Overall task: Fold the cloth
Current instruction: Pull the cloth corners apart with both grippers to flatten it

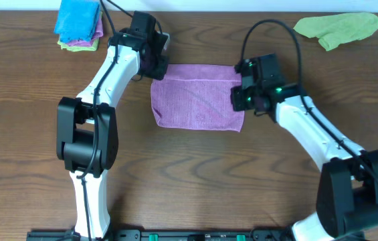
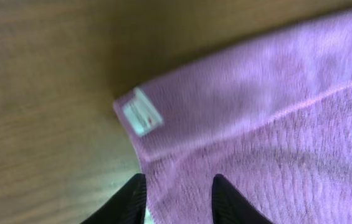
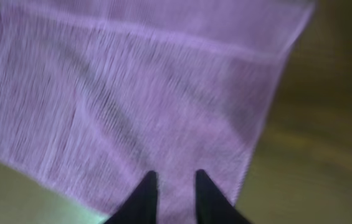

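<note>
Left wrist: illegible tag [image 2: 142, 113] on cloth [image 2: 275, 124]

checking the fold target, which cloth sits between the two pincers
The purple cloth, spread flat mid-table; the crumpled green cloth lies off at the far right, the blue-topped stack far left.

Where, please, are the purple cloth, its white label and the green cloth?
purple cloth [image 1: 197, 96], overhead view, its flat middle.
white label [image 2: 142, 112], left wrist view, the label's centre.
green cloth [image 1: 339, 28], overhead view, its crumpled middle.
</note>
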### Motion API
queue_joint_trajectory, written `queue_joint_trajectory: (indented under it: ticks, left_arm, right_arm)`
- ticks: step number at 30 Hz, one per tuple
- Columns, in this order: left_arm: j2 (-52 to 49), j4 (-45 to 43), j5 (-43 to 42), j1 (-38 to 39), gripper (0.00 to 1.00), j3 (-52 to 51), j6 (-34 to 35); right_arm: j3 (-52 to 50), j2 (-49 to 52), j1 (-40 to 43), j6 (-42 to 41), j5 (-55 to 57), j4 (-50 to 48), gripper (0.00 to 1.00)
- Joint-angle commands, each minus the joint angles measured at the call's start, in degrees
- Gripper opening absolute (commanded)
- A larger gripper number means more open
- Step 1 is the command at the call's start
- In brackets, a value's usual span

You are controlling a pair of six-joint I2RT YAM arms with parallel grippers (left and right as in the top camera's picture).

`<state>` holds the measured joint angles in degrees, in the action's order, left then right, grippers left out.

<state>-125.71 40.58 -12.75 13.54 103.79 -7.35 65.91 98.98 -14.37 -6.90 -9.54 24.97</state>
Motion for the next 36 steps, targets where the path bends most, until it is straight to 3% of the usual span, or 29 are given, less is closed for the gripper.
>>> queue_joint_trajectory:
  ticks: [1,3,7,17,22,29,36]
  left_arm:
    - [0.4,-2.7,0.5,0.0,0.40,-0.1,3.3]
    - [0.1,-4.4,-1.4,-0.1,0.43,-0.1,3.7]
    - [-1.4,-3.9,-4.2,-0.1,0.43,-0.1,5.6]
    - [-3.2,0.7,-4.7,-2.4,0.40,-0.2,5.6]
    - [-3.6,0.5,-5.4,-4.3,0.47,-0.2,5.6]
    - [-7.1,-1.5,-14.2,-4.1,0.48,-0.2,7.8]
    - [-7.2,-2.3,-15.0,-4.1,0.49,-0.2,8.0]
  right_arm:
    - [0.5,0.9,3.1,0.3,0.6,-2.6,0.29]
    - [0.5,2.2,5.4,0.3,-2.1,-4.4,0.35]
    - [0.5,4.5,8.3,-0.4,-6.1,-5.3,0.36]
    - [0.5,5.5,9.8,-0.8,-8.8,-5.2,0.31]
    - [0.5,5.5,9.8,-0.8,-8.8,-5.2,0.30]
    - [0.5,5.5,9.8,-0.8,-8.8,-4.7,0.28]
    - [0.5,5.5,9.8,-0.8,-8.7,-4.2,0.26]
